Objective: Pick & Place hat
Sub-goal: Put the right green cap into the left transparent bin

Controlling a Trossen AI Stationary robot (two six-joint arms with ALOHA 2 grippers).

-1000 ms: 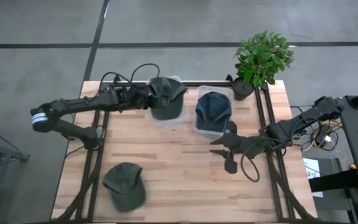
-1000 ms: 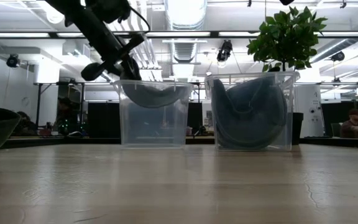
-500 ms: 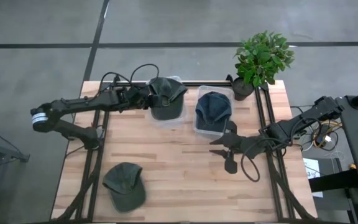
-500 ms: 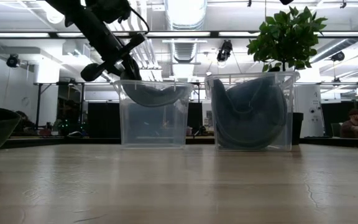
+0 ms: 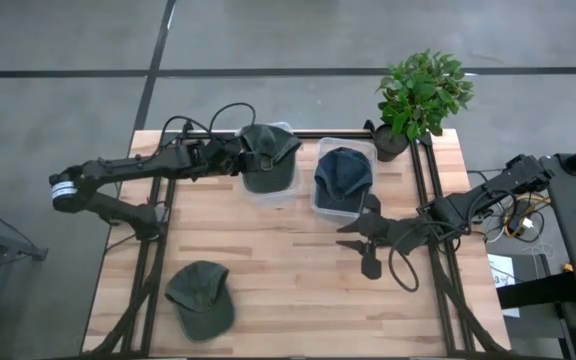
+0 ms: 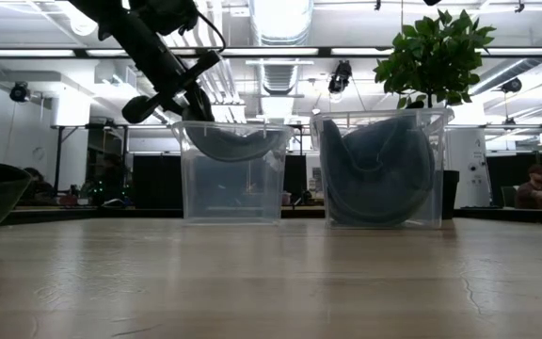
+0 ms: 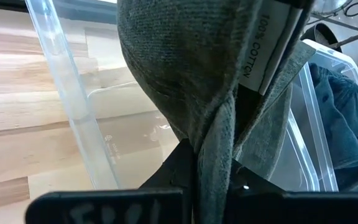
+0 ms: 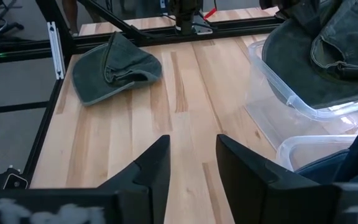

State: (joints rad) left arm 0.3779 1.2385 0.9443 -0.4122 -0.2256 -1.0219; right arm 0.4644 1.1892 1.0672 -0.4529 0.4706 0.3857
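Note:
A green hat (image 5: pixel 268 158) lies over the open top of the left clear bin (image 5: pixel 271 192) and sags into it (image 6: pixel 233 143). My left gripper (image 5: pixel 238 156) is at the bin's left rim, shut on this hat. A blue hat (image 5: pixel 343 172) fills the right clear bin (image 6: pixel 381 169). A second green hat (image 5: pixel 200 298) lies flat on the table near its near left corner, also seen in the right wrist view as the green hat (image 8: pixel 114 73). My right gripper (image 5: pixel 360 243) hovers open over bare table, near the blue hat's bin. My left gripper pinches a fold of the green hat's cloth (image 7: pixel 211 146) between its two fingers, by the sewn-in label. It comes from the table's left, slanting down over the bin's rim (image 6: pixel 179 102). The hat rests draped on the bin's top and hangs slack inside.
A potted plant (image 5: pixel 420 95) stands at the far right corner behind the bins. Black frame rails (image 5: pixel 153 255) run along the table's left and right sides. Bare wood (image 5: pixel 288 290) lies between the bins and the near edge. People sit in the room beyond (image 6: pixel 534 188).

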